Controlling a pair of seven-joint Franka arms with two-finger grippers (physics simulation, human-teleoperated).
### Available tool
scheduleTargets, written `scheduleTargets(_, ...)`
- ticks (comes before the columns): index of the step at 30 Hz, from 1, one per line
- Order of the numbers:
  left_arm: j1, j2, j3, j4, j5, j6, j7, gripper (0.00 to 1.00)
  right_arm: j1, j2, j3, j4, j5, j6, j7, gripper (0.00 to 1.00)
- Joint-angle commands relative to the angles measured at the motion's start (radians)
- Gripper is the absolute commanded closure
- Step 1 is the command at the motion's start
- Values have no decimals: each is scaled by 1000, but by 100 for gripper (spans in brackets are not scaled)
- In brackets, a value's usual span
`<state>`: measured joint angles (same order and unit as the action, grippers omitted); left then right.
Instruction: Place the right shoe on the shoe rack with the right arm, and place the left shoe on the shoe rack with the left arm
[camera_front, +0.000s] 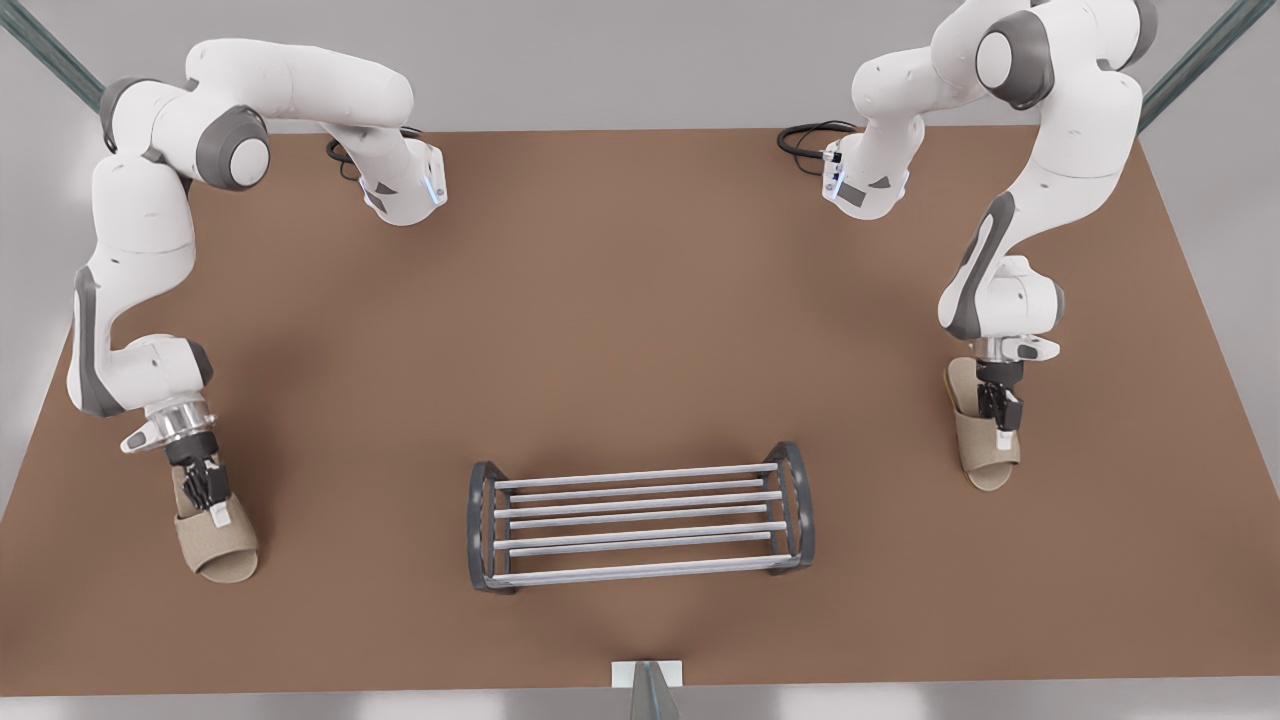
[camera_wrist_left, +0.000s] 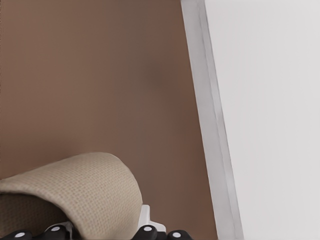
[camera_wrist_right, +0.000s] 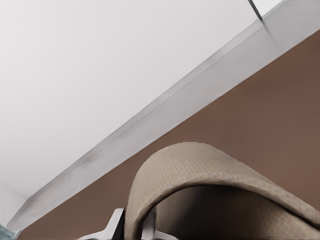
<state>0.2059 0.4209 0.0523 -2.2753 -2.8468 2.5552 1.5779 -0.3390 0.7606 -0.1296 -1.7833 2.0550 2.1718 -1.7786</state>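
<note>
On the front view's left, my right arm reaches down to the right shoe (camera_front: 222, 550), a beige open-toed slipper lying flat on the brown counter (camera_front: 620, 300) near its edge, toe towards the camera. The right pincer (camera_front: 210, 492) is tilted and sits at the slipper's strap. In the right wrist view the woven strap of that shoe (camera_wrist_right: 200, 165) arches up close to the lens, and two white pads (camera_wrist_right: 116, 224) flank one side wall of the strap with no gap that I can see. I read this pincer as clenched on the strap. The sole looks to be resting on the counter.

In the middle, close to the near edge, stands the shoe rack (camera_front: 635, 476). It has dark-grey arched end frames and pale-grey bars running across between them. Neither slipper is on it, and it is well apart from both shoes.

On the front view's right, my left arm comes down over the left shoe (camera_front: 985, 455), a matching beige slipper lying near the counter's edge on that side and farther from the camera than the other one. The left pincer (camera_front: 1000, 415) is at its strap. In the left wrist view the strap (camera_wrist_left: 90, 185) curves over the pincer's parts, and I cannot tell whether this pincer is clenched or released.
</note>
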Motion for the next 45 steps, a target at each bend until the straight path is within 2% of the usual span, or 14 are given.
scheduleTargets(1,3,-1,0,0,0,3,-55,40,0,-7,7,-1,11,-4,-44,75)
scheduleTargets(9,6,18,-12,33,0,33,-72,45,104,-193,59,12,-93,255,119,79)
scheduleTargets(16,12,13,-17,51,0,39,-104,45,213,-400,372,-73,-99,914,741,79)
scheduleTargets(20,12,-119,-15,92,1,39,-197,45,278,-547,495,-148,-93,1131,1191,79)
scheduleTargets(21,12,-143,-15,92,1,40,-200,50,278,-583,515,-168,-81,1146,1225,79)
scheduleTargets(22,10,-169,-17,92,0,68,-211,73,278,-630,542,-185,-49,1182,1245,79)
scheduleTargets(23,9,-171,-17,92,0,77,-216,79,278,-662,551,-202,-12,1194,1255,79)
scheduleTargets(26,7,-177,-31,100,0,108,-255,79,330,-710,643,-200,10,1258,1461,79)
scheduleTargets(29,6,-172,-158,201,14,324,-521,79,356,-731,706,-173,-4,1260,1496,79)
scheduleTargets(33,7,-192,-376,402,14,602,-651,79,500,-547,671,31,-84,1347,1498,79)
scheduleTargets(39,7,-169,-476,516,3,781,-711,79,972,-262,263,303,-119,1349,1548,79)
scheduleTargets(43,6,-166,-509,530,4,783,-711,79,1028,-161,196,378,-138,1349,1561,79)
scheduleTargets(44,6,-162,-517,530,3,783,-713,79,1025,-145,196,378,-139,1346,1561,73)
scheduleTargets(45,6,-157,-519,531,4,783,-711,79,1009,-144,197,374,-141,1312,1581,11)
